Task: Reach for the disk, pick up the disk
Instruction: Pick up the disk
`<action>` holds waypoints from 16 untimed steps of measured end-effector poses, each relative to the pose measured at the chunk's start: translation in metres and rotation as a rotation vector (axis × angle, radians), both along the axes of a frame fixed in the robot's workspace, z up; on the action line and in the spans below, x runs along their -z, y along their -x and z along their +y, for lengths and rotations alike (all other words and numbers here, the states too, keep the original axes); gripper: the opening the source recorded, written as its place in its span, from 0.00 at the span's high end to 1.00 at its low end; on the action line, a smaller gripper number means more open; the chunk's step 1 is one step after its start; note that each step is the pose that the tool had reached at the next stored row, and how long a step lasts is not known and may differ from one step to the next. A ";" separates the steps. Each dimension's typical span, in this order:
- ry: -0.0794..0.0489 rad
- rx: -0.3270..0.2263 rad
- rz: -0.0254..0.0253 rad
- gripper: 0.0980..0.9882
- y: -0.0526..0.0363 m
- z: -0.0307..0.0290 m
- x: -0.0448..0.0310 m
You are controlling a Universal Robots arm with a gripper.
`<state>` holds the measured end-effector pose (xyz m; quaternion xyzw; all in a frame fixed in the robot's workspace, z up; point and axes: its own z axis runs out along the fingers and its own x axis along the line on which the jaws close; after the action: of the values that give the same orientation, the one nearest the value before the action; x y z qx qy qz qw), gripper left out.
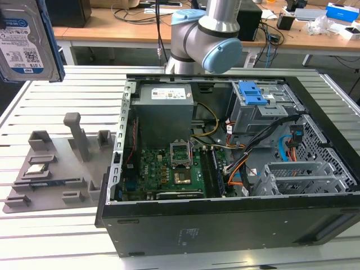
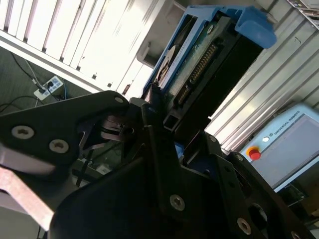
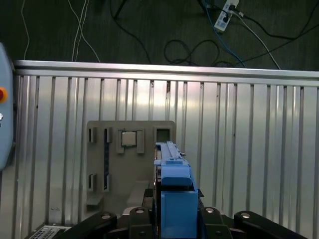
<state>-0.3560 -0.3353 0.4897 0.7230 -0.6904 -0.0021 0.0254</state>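
Shining as smooth silver-grey metal on the face of the disk [image 1: 25, 42], beneath a white-and-blue label looking like slightly glossy paper. Showing smooth blue plastic, a little shiny, along the bracket [image 3: 175, 199]. Looking matt and black on the gripper [image 2: 162, 112], perhaps coated metal or hard plastic, with small bright metal screws. Gleaming as bare ribbed metal across the table [image 1: 56, 90]. Appearing as dull grey plastic, faintly rough, on the parts holder [image 1: 56, 169]. Wearing matt black painted sheet outside the computer case [image 1: 225, 230], bare perforated steel inside. Combining smooth silver metal with glossy pale-blue plastic caps on the robot arm [image 1: 219, 17].
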 end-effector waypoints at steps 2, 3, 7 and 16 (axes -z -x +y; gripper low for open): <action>0.000 0.000 0.0001 0.70 -0.0004 0.0001 -0.0063; 0.000 0.000 0.0000 0.70 -0.0004 0.0001 -0.0077; -0.018 0.000 0.0002 0.70 -0.0006 0.0003 -0.0129; -0.047 0.000 0.0001 0.70 -0.0072 -0.0031 -0.0129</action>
<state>-0.3487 -0.3384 0.5025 0.7234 -0.6901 -0.0183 0.0084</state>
